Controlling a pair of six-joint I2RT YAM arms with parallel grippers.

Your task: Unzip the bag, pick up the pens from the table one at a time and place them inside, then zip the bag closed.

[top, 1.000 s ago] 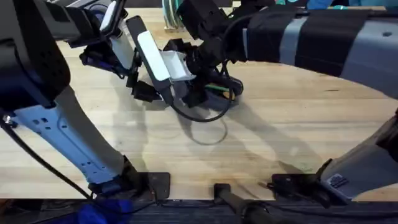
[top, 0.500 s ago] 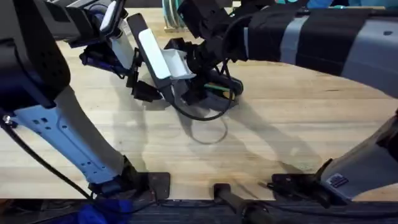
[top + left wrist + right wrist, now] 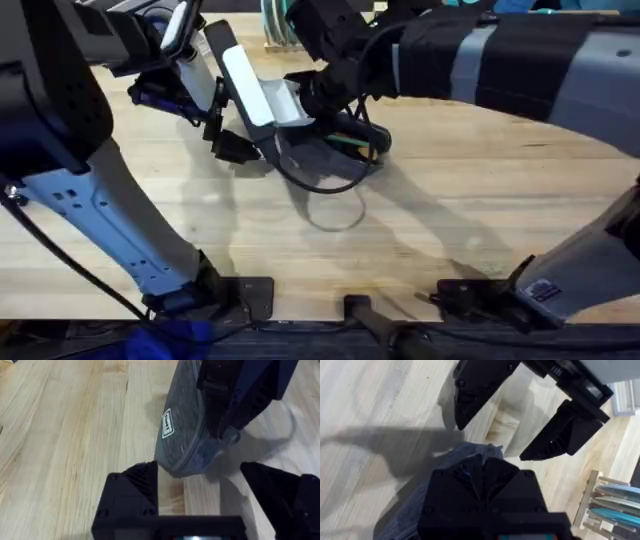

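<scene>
The grey-blue bag [image 3: 185,435], with a white label [image 3: 168,423], lies on the wooden table [image 3: 65,435]. In the overhead view the bag [image 3: 325,155] lies under both arms, mostly hidden. My right gripper [image 3: 481,472] is shut, its tips pressed on the bag's [image 3: 407,507] near end; it also appears as the dark right gripper [image 3: 235,395] on top of the bag. My left gripper [image 3: 200,477] is open, its fingers either side of that rounded end without touching it. A green pen [image 3: 352,140] shows inside the open bag, with a hint of orange next to it.
A black cable [image 3: 325,185] hangs in a loop from the right arm, above the table. A wooden rack [image 3: 615,505] holding teal and blue items stands at the table's far edge. Bare wood spreads across the front and right of the table [image 3: 480,210].
The right gripper has closed from fully open to shut. The left arm has stayed put.
</scene>
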